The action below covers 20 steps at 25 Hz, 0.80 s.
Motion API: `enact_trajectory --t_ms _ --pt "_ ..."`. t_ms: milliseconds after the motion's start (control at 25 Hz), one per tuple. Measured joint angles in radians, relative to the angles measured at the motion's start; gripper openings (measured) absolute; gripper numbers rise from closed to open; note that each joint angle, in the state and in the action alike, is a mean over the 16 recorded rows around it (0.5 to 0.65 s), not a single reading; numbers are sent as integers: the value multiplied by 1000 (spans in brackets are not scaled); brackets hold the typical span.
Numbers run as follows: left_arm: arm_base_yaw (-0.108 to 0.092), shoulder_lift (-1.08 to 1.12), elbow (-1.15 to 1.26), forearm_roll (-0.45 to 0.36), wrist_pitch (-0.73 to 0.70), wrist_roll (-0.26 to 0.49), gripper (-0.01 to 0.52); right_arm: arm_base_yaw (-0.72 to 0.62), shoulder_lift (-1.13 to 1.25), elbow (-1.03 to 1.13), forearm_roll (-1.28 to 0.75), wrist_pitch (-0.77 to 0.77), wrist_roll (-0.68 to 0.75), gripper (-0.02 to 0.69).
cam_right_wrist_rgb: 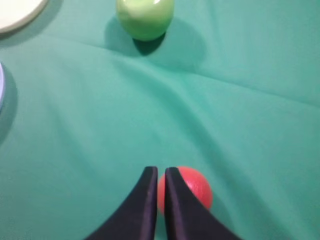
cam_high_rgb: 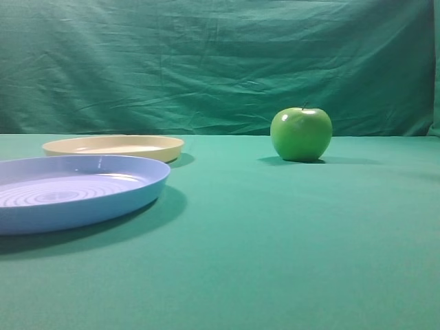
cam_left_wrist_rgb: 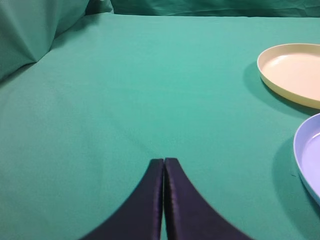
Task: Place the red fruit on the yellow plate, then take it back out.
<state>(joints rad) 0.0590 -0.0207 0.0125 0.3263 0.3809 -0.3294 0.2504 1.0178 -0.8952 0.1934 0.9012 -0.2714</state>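
Nearest the high camera, a light-blue plate [cam_high_rgb: 75, 192] with concentric rings sits on the green tablecloth [cam_high_rgb: 275, 247]; just behind it lies the yellow plate [cam_high_rgb: 113, 146], bare, with a glossy green apple [cam_high_rgb: 301, 134] well apart to that plate's right. Neither arm shows in this view. From the left wrist, the left gripper [cam_left_wrist_rgb: 164, 162] hangs clenched on nothing above the cloth, the yellow plate [cam_left_wrist_rgb: 292, 72] ahead to its right and the blue plate's [cam_left_wrist_rgb: 310, 155] rim nearer. From the right wrist, the right gripper [cam_right_wrist_rgb: 161, 172] is closed and empty, its tips over the red fruit [cam_right_wrist_rgb: 192, 187], which rests on the cloth well apart from the yellow plate [cam_right_wrist_rgb: 17, 12]; the green apple [cam_right_wrist_rgb: 145, 17] stands between them.
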Motion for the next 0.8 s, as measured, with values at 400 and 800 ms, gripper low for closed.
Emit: enact_trajectory --t_ms 400,800 --pt "0 0 0 0 0 0 0 0 -348 10 7 83 5 0" --pt "0 0 0 0 0 -1 0 0 -651 56 33 138 14 0"
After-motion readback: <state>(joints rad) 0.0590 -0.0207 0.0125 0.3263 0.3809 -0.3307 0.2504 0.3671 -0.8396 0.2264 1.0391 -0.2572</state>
